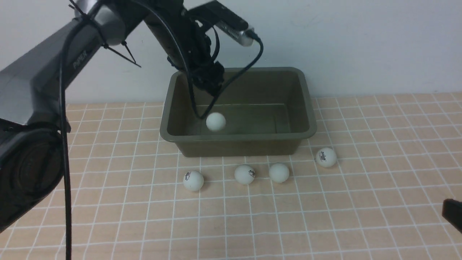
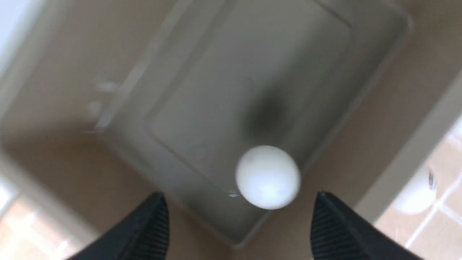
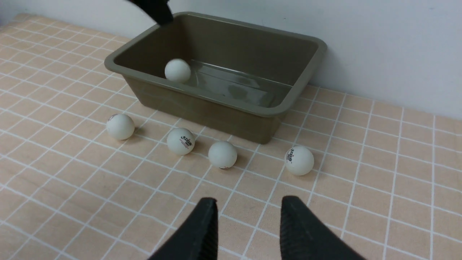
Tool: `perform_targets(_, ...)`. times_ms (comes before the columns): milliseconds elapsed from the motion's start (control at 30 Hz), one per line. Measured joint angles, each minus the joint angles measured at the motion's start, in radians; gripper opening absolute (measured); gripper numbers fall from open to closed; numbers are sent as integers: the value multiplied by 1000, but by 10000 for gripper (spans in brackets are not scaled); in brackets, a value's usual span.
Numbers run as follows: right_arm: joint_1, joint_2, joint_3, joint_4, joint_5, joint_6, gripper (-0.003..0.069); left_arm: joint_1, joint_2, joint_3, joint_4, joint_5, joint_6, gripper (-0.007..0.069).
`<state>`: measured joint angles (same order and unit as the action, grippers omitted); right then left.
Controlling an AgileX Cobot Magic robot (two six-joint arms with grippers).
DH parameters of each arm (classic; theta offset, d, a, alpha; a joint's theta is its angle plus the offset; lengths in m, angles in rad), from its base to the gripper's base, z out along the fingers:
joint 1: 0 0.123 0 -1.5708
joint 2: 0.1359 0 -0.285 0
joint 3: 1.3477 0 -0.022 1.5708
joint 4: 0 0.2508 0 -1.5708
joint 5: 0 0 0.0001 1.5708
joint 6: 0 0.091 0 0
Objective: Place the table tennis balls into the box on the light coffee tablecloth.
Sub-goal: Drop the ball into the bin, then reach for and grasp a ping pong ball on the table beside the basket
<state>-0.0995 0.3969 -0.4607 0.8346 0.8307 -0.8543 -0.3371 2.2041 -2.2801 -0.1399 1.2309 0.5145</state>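
While left jaws hang above box (image 1: 238,136), spread wide and empty, one ball (image 1: 216,121) sits free below them, touching neither finger, inside box by its near wall, left of middle. Resting or falling: cannot tell. Four other balls (image 1: 244,174) lie in rough row on light coffee tablecloth (image 1: 361,202), just before box. Right jaws parted, empty, high over tablecloth on near side of row, touching none.

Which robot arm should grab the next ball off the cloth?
Probably the left. The right gripper hangs high over the tablecloth, open and empty, facing the loose balls, closest to the rightmost ball. The left gripper is up over the box, a ball below its open jaws.
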Motion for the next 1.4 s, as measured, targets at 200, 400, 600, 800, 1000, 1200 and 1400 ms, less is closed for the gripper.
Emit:
perform_targets(200,0,0,0,0,11,0,231,1,-91,-63,70,20,-313,283)
perform_targets(400,0,0,0,-10,16,0,231,1,-213,-17,70,22,-427,134)
perform_targets(600,0,0,0,-25,26,0,231,1,-388,236,58,22,-460,46)
perform_targets(800,0,0,0,-26,26,0,231,-1,-543,569,43,21,-471,36)
perform_targets(1000,0,0,0,-27,26,0,231,-3,-617,848,-82,18,-463,36)
perform_targets(1200,0,0,0,-28,24,0,231,-5,-561,936,-159,10,-407,62)
perform_targets(1400,0,0,0,-28,21,0,231,-5,-436,936,-176,-117,-350,236)
